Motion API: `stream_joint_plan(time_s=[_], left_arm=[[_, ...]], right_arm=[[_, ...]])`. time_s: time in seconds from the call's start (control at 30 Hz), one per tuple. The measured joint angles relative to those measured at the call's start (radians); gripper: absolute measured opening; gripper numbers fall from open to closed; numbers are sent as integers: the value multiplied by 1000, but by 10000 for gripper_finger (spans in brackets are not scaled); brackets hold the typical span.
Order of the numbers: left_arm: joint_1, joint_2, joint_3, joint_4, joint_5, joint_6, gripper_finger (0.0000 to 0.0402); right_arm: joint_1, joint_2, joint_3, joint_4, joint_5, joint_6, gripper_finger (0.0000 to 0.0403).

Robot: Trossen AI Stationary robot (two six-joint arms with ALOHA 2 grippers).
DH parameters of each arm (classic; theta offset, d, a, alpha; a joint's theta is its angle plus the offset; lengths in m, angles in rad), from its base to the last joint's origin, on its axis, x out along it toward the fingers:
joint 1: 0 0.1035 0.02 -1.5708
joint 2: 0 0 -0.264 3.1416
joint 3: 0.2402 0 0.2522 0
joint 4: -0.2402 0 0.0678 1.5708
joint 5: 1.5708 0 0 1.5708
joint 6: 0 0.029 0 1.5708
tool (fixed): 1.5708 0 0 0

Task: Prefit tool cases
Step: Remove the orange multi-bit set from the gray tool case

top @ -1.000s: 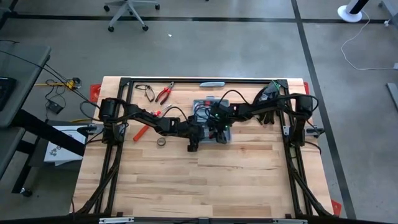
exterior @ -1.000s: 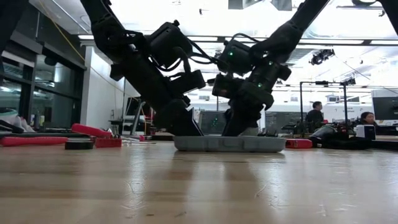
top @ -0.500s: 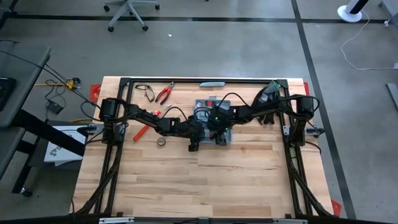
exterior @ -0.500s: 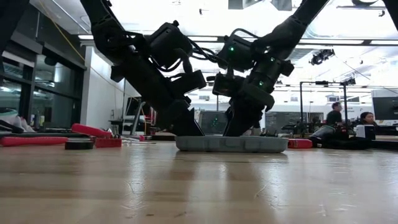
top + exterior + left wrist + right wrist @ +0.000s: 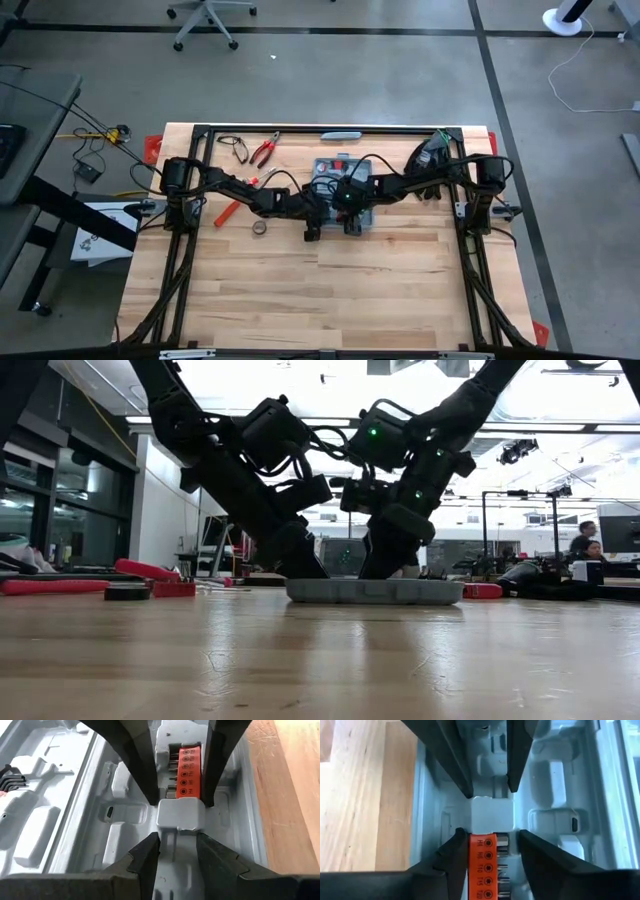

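Since a second ago the right gripper (image 5: 488, 847) has slid further over the open case (image 5: 341, 192) at table centre; its jaws now straddle the orange bit holder (image 5: 484, 870), contact unclear; left gripper (image 5: 177, 851) half-open around the grey block (image 5: 181, 814) opposite. Risk: both fingertips crowd one slot; uneven closing could tilt the holder, or shift the light case.

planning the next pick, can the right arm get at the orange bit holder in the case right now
Probably yes: the right gripper has its fingers open either side of the orange bit holder in the tool case, though the left gripper crowds opposite.
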State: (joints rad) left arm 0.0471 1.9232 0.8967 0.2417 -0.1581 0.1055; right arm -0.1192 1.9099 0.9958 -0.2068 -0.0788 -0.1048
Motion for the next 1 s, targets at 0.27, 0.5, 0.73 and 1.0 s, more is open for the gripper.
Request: stream_joint_plan(time_s=[0.27,0.5,0.73,1.0], left_arm=[[0,0,0,-1,3,0,126],[0,0,0,-4,-2,0,126],[-1,2,1,-8,-4,-2,126],[0,32,3,13,-5,-18,126]], right_arm=[[6,-5,3,-25,26,64,96],[38,-9,3,-26,96,67,67],[44,-56,-3,-41,106,82,67],[50,-138,-8,-91,187,72,67]])
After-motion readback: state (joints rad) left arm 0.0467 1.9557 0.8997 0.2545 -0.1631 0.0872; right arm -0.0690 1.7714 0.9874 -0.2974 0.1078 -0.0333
